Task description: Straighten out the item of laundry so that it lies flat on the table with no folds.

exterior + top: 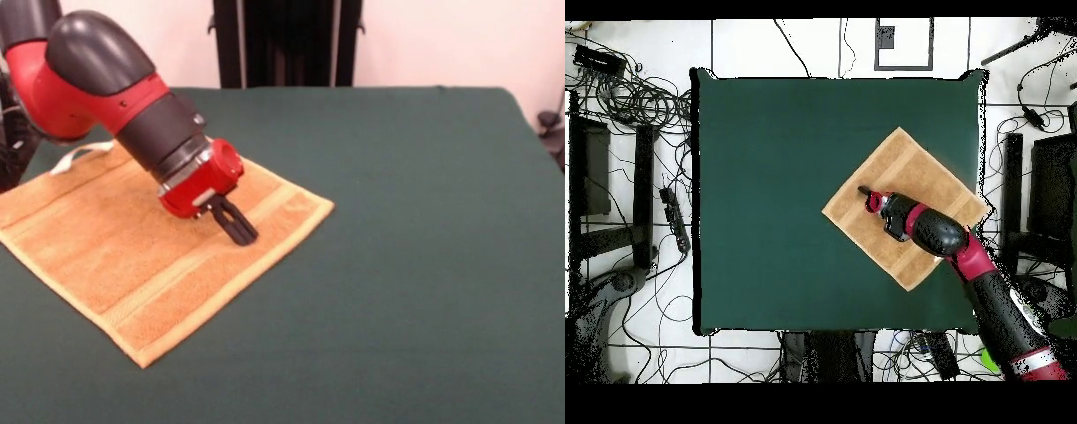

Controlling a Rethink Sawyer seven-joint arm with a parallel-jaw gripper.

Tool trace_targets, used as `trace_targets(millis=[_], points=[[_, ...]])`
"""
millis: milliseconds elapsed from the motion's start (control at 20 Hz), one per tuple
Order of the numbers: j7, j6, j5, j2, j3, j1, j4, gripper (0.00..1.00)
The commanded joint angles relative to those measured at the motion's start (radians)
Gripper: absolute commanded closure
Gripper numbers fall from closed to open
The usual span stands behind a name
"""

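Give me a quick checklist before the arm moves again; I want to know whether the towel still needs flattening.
1. Towel lies spread on the table, no folds visible: ok.
2. All of the towel on the table top, overhead view: no, right corner sticks out past the edge.
3. White tag loop lying clear along the far left edge: ok.
4. Claw fingers closed together, holding no cloth: ok.
5. Claw tip touching or just above the towel: cannot tell.
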Motion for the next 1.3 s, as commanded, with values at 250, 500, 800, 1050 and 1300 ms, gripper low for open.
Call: trace_targets(millis=[250,500,800,1050,1300], points=[[0.078,-0.239,-0.101,0.169,-0.197,0.150,-0.091,1.00],[0.086,-0.259,-0.072,0.177,-0.197,0.160,-0.085,1.00],[0.095,-0.290,-0.062,0.190,-0.195,0.176,-0.084,1.00],[0.112,-0.314,-0.051,0.184,-0.203,0.195,-0.078,1.00],[0.121,-0.334,-0.032,0.189,-0.203,0.205,-0.076,1.00]])
